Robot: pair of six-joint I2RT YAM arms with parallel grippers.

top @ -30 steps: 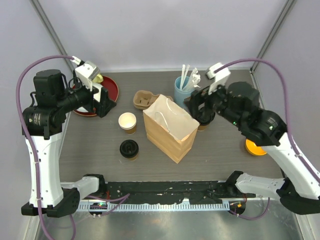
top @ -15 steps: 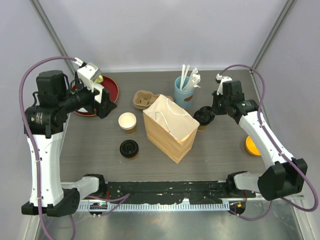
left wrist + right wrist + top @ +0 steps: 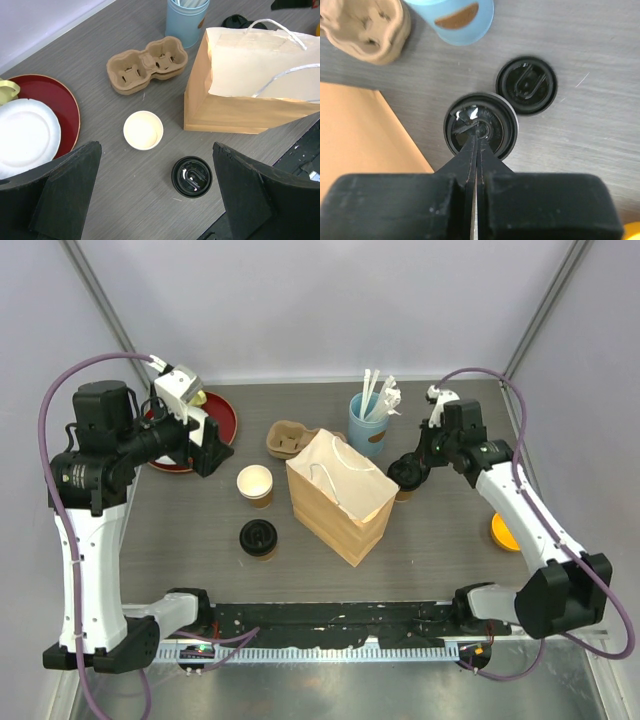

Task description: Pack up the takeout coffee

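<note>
My right hand (image 3: 477, 136) is pinched fully closed, its two fingers flat against each other with nothing between them. The tips sit over the middle of the black lid of one takeout coffee (image 3: 501, 125); whether they press on the lid or hang just above it I cannot tell. That cup stands right of the middle of the bench (image 3: 450, 540), just beside the right side of the brown paper bag (image 3: 335, 505), which stands open at the middle. A bare black lid (image 3: 526, 85) lies near it, to the cup's right and slightly behind it. My left hand (image 3: 206, 445) is spread wide with nothing in it, up over the left side of the bench by the red plate (image 3: 67, 107). The other takeout coffee (image 3: 192, 176) stands left of the bag toward the near edge, with the lidless cup (image 3: 143, 130) just behind it and the cardboard cup carrier (image 3: 146, 65) farther back.
</note>
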